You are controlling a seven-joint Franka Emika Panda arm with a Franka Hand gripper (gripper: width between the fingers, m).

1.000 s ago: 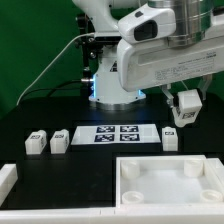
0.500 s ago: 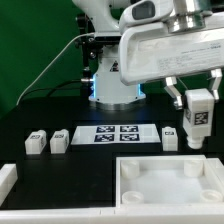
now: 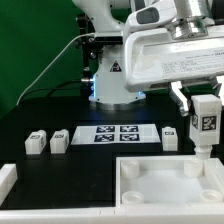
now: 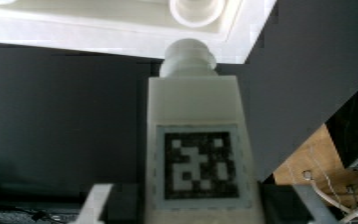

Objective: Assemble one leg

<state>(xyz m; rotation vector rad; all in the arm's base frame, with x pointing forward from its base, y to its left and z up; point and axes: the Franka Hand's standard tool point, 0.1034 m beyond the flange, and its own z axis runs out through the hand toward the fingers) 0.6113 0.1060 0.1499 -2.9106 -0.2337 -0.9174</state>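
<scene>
My gripper [image 3: 204,100] is shut on a leg [image 3: 206,126], a white cuboid block with a black-and-white tag, held upright with its peg pointing down. It hangs just above the far right corner of the large white tray-like part [image 3: 165,185]. In the wrist view the leg [image 4: 197,140] fills the middle, its rounded peg toward a round corner recess [image 4: 197,10] of the tray part. Three more legs lie on the table: two at the exterior view's left [image 3: 37,143] [image 3: 60,141] and one [image 3: 170,138] right of the marker board [image 3: 118,134].
The robot base [image 3: 112,85] stands behind the marker board. A white L-shaped rim [image 3: 8,180] lies at the front left of the exterior view. A green backdrop closes the far side.
The gripper with the leg has moved toward the exterior view's right, from above the table to just over the tray part's far right corner.
</scene>
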